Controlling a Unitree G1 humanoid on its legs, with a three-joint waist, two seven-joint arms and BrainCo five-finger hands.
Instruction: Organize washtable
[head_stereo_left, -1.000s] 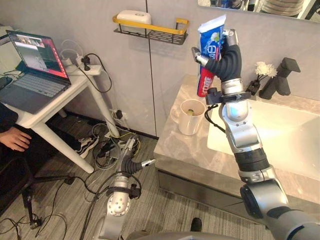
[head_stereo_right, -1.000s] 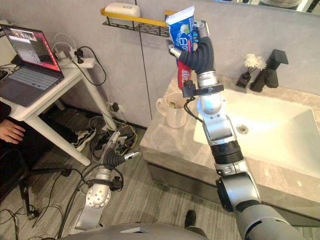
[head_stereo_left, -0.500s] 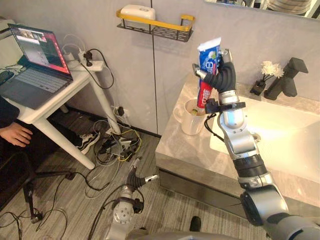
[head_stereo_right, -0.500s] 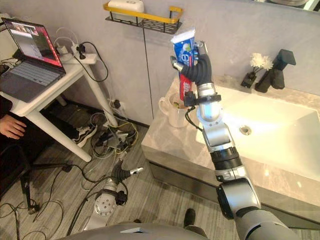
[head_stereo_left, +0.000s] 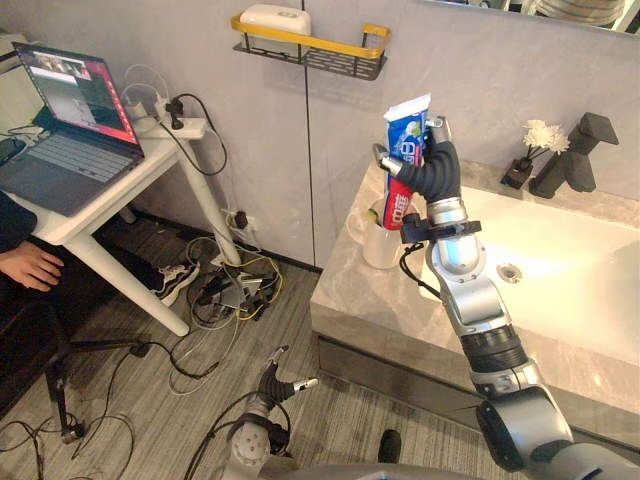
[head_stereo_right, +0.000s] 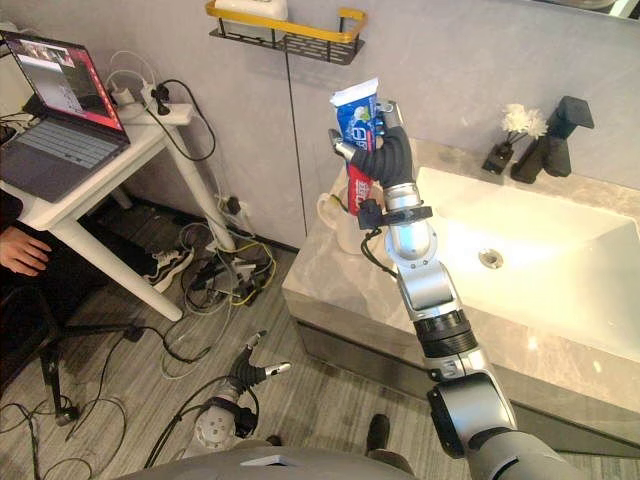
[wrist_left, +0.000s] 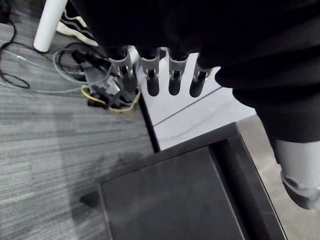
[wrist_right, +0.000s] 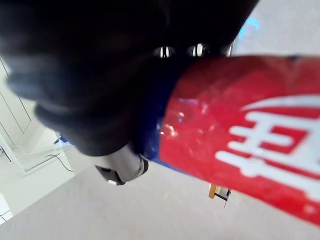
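Head stereo pair: high viewpoint, facing down and forward. Both eyes share desk (head_stereo_left: 365, 290), sink (head_stereo_left: 570, 250) at right of frame, wall shelf (head_stereo_left: 330, 60) at upper centre, laptop (head_stereo_left: 75, 90) at upper left; right eye offset slightly sideways. Left wrist camera: low, near floor (wrist_left: 45, 150), looking along left hand (wrist_left: 174, 82). Right wrist camera: very close on toothpaste tube (wrist_right: 250, 125) in right hand (head_stereo_left: 428, 175).

Right hand (head_stereo_left: 428, 172) is raised, fingers curled round a tube (head_stereo_left: 407, 135); left hand (head_stereo_left: 280, 384) hangs low, fingers straight.

Bathroom corner beside a work desk (head_stereo_left: 92, 214): marble washtable (head_stereo_left: 362, 292), sink (head_stereo_left: 575, 250), black tap (head_stereo_left: 572, 156), wall shelf (head_stereo_left: 312, 48); laptop (head_stereo_left: 66, 132), tangled floor cables (head_stereo_left: 226, 292)
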